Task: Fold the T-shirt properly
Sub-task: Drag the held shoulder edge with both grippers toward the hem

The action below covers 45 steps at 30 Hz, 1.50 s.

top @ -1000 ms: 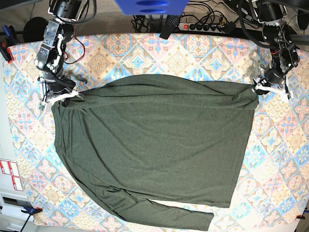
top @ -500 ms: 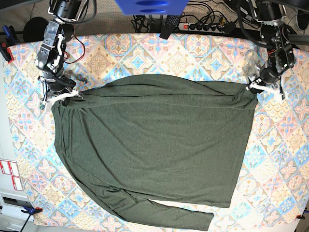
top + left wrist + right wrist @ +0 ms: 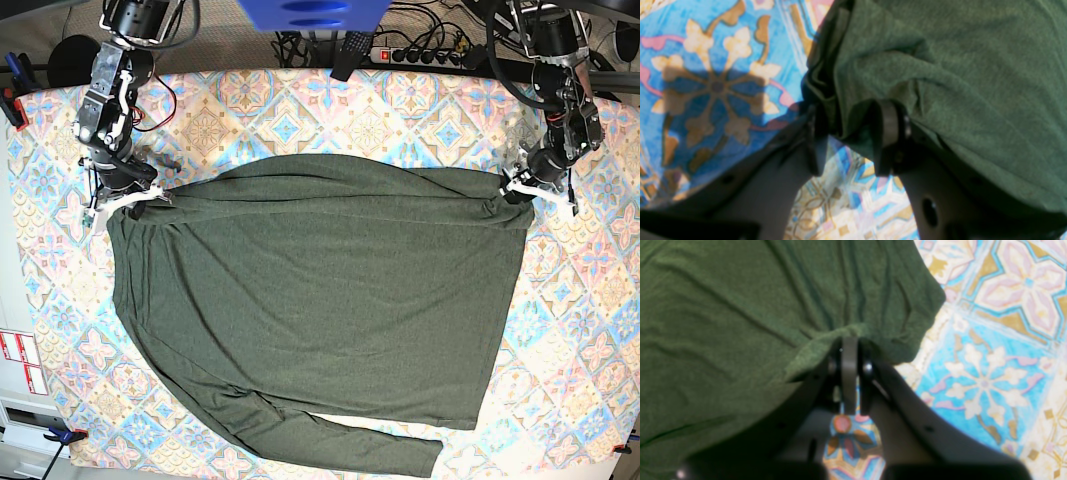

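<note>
The dark olive-green T-shirt [image 3: 320, 290] lies spread flat on the patterned tablecloth, with one long sleeve folded along its near edge. At its far left corner in the base view, my right gripper [image 3: 135, 200] is shut on the cloth edge; the right wrist view shows the fingers pressed together [image 3: 849, 343] with fabric [image 3: 740, 323] pinched at their tips. At the far right corner, my left gripper [image 3: 520, 188] is still open around a bunched fold. In the left wrist view that thick wad of the T-shirt [image 3: 940, 66] sits between the parted fingers [image 3: 853, 133].
The tablecloth [image 3: 300, 110] covers the whole table. A power strip [image 3: 430, 55] and cables lie along the back edge beside a blue object [image 3: 310, 12]. Red clamps [image 3: 12, 100] hold the left edge. White labels [image 3: 20, 360] sit off the table's left side.
My left gripper has moved toward the shirt's middle and slightly to the front, and down, leaving the corner where it was. The right arm has stayed put.
</note>
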Motion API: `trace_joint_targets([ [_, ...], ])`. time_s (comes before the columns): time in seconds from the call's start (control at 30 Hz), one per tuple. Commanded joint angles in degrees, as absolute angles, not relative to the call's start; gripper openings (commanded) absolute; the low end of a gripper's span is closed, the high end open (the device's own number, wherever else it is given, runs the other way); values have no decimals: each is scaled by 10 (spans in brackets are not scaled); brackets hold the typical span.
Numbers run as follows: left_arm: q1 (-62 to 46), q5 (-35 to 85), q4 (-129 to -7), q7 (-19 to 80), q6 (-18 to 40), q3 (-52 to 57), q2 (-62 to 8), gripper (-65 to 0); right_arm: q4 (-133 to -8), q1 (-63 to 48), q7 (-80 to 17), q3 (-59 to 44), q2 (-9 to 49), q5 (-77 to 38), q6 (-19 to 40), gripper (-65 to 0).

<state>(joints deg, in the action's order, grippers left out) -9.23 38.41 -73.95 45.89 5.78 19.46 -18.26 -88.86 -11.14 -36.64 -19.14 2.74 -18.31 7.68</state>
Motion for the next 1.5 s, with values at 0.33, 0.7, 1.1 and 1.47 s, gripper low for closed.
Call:
trace_joint_targets([
  [0.33, -110, 380, -800, 475, 83, 205, -187, -650, -899, -107, -353, -195, 33, -188, 80, -649],
  [0.7, -55, 421, -858, 475, 83, 232, -187, -650, -899, -79, -353, -195, 33, -188, 80, -649],
  [1.1, 32, 418, -843, 475, 83, 230, -175, -650, -852, -24, -353, -196, 33, -188, 80, -649],
  [1.47, 119, 419, -738, 464, 83, 231, -174, -650, -800, 33, -351, -196, 33, -186, 80, -649],
])
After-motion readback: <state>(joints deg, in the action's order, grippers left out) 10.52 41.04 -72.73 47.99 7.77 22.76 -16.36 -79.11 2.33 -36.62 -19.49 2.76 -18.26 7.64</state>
